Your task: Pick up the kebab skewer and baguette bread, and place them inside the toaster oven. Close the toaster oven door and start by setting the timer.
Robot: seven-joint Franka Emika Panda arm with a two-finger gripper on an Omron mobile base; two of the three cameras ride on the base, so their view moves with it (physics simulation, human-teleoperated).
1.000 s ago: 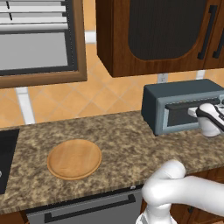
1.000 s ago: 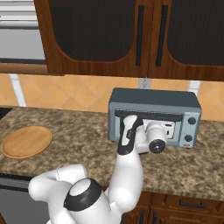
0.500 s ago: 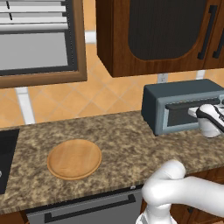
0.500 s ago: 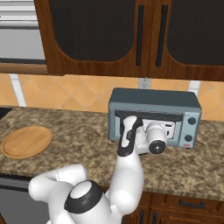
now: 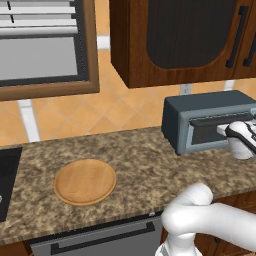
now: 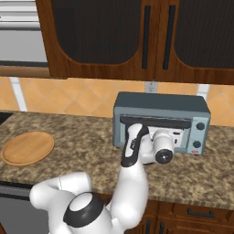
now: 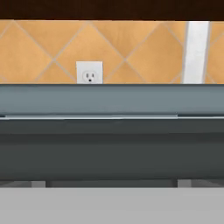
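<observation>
Now your end effector (image 6: 176,137) sits wide open, empty, against the shut toaster oven door (image 6: 153,132); the arm moved back a little, timer next.

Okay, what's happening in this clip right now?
The robot arm has its open claw up at the front of the toaster oven, by the handle bar of the toaster oven door, which looks shut. The claw holds nothing. Off to the left, a round wooden plate sits bare on the granite counter.
</observation>
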